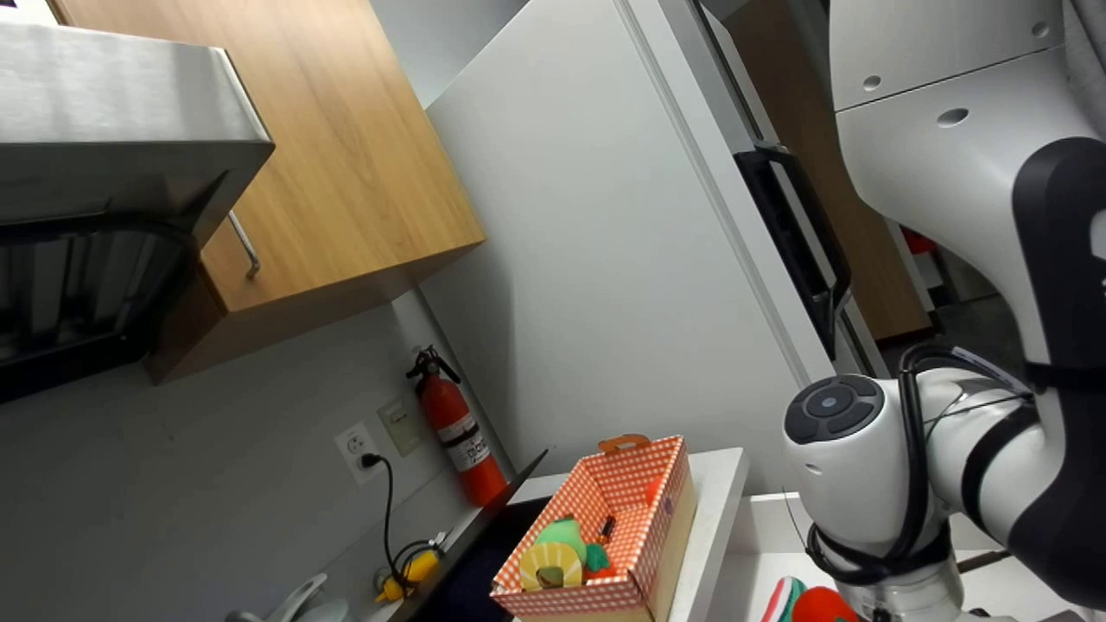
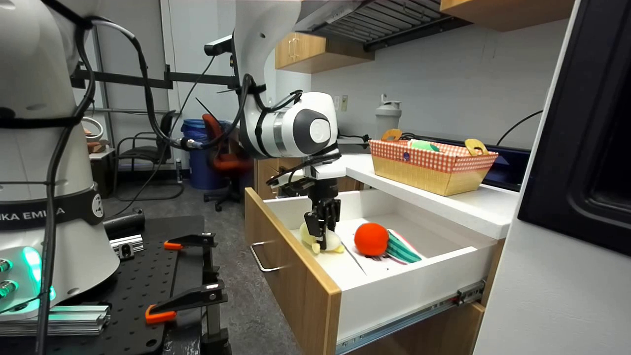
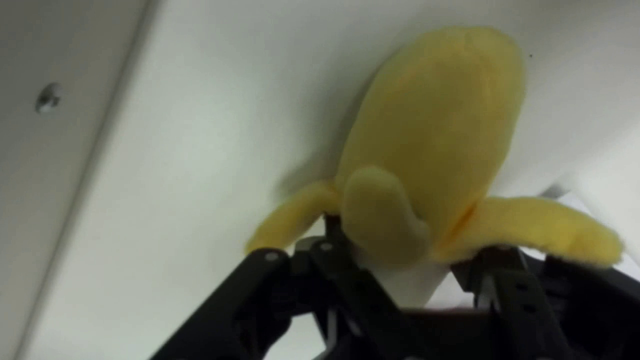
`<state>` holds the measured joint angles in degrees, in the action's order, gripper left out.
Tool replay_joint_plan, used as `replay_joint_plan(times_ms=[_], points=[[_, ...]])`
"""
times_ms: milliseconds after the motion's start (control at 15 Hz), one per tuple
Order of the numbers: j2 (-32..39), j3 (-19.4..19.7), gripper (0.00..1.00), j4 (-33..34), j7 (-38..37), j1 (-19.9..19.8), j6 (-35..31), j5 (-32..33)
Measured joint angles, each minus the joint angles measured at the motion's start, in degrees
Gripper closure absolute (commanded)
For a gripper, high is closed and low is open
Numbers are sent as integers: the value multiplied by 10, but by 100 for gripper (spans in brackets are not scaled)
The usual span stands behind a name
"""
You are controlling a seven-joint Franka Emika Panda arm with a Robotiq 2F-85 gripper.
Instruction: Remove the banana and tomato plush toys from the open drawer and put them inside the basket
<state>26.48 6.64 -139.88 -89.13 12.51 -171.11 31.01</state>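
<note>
The banana (image 3: 440, 110), a soft yellow toy with peel flaps and a pale lower body, lies in the open white drawer (image 2: 409, 291). My gripper (image 3: 398, 243) reaches down to it, one finger against each side of its pale body, partly under the peel flaps. In an exterior view the gripper (image 2: 325, 237) stands low at the drawer floor around the banana (image 2: 335, 241). The round red tomato (image 2: 370, 239) rests on the drawer floor a short way from the gripper. The basket (image 2: 419, 172), red-checked at the top and tan below, stands on the counter above the drawer.
A watermelon-slice toy (image 2: 402, 250) leans beside the tomato. In the basket lie a green toy (image 1: 562, 534), a lemon-slice toy (image 1: 551, 561) and other small things. The drawer's wooden front (image 2: 291, 271) and the white counter's edge (image 2: 434, 202) flank the arm.
</note>
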Motion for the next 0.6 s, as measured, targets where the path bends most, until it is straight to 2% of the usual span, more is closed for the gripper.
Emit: replay_joint_plan(times_ms=[200,333,400,600], points=[[0,2,98,5,0,10,0,0],[-5,2,100,6,0,20,0,0],[-8,1,96,6,1,27,2,0],[-33,1,97,2,1,53,19,2]])
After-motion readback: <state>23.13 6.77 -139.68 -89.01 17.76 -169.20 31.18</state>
